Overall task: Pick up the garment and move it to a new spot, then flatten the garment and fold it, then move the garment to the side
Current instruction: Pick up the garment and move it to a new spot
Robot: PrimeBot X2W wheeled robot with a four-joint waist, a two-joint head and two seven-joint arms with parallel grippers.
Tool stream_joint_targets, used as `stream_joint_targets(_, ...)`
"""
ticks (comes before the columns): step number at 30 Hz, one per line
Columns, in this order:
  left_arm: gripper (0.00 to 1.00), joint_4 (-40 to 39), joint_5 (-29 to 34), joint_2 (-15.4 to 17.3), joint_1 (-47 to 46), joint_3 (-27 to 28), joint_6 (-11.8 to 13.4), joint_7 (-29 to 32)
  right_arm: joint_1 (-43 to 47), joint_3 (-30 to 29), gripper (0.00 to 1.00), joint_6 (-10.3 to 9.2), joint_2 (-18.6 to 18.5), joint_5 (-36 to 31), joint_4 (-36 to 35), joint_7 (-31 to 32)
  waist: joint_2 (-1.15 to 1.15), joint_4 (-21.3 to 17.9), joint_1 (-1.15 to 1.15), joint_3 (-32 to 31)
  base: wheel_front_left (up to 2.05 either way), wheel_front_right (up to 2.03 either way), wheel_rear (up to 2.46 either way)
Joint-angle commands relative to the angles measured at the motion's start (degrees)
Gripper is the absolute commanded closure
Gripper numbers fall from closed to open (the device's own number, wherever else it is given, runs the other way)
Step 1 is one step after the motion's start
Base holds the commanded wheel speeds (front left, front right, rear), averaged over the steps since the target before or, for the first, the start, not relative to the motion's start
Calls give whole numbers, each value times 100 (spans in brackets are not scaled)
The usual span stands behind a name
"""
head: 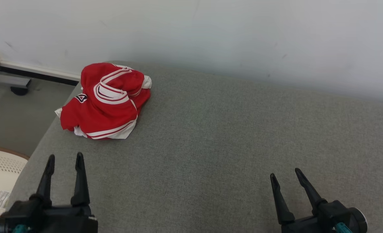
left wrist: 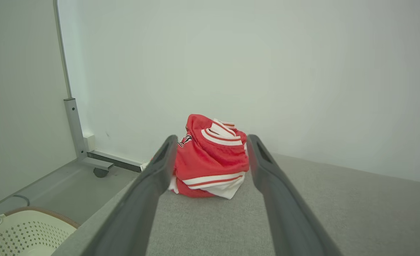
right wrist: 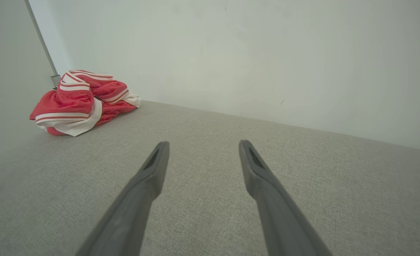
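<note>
In the head view, a crumpled red garment (head: 104,103) with white stripes is lying on the grey surface (head: 211,145), near its far left corner and reaching the left edge. The left gripper (head: 65,156) is hovering over the near left part of the surface with its two fingers standing apart, holding nothing. The right gripper (head: 284,172) is hanging over the near right part, well apart from the garment, its fingers also spread and empty. A pale perforated basket (head: 0,168) is sitting on the floor beside the left edge.

In the left wrist view, the garment (left wrist: 210,160) is showing between the parted fingers of the left gripper (left wrist: 211,138), farther along the surface and not touching them. The basket (left wrist: 25,231) is lying low at the left, and a grey metal post (left wrist: 73,124) is standing by the white wall (left wrist: 267,71).

In the right wrist view, the right gripper (right wrist: 203,143) is pointing along bare surface (right wrist: 302,177) with its fingers wide, while the garment (right wrist: 78,103) is resting far off toward the far left corner, by the wall.
</note>
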Motion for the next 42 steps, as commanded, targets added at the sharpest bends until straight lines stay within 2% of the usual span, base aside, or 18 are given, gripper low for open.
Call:
stream_joint_targets(1, 0, 23, 8, -3, -233, 51, -52, -30, -88, 5, 0, 2, -74, -34, -10, -20, 0, -98, 0, 390, 0, 0, 0)
stream_joint_targets(7, 0, 453, 136, 32, -1284, 321, -250, -29, -347, 6, 0, 2, -325, -121, -25, -20, 0, -155, 0, 982, 0, 0, 0)
stream_joint_targets(12, 0, 1179, 137, 213, -2206, 437, -410, -27, -455, -87, 0, 2, -501, -180, -43, -20, 0, -243, 0, 1378, 0, 0, 0)
stream_joint_targets(17, 0, 2290, 194, 465, -3282, 308, -498, -24, -507, -124, 0, 2, -580, -197, -62, -20, 0, -282, 0, 1684, 0, 0, 0)
stream_joint_targets(25, 0, 3420, 70, 718, -4617, 140, -595, 184, -607, -104, 0, 2, -660, -160, -43, -20, 0, -344, 0, 2053, 0, 0, 0)
stream_joint_targets(28, 0, 3980, 141, 870, -5074, 80, -574, 536, -722, -48, 0, 2, -666, -131, -2, -8, 0, -422, 0, 2174, 0, 0, 0)
stream_joint_targets(33, 0, 4718, 379, 1111, -5632, -104, -379, 1167, -834, -66, 0, -1, -673, -102, 34, -5, 0, -534, 0, 2269, 0, 0, 0)
stream_joint_targets(42, 0, 5560, 523, 1299, -5966, -423, -490, 2274, -858, -163, 0, -2, -634, -94, 54, 2, 0, -550, 0, 2393, 0, 0, 0)
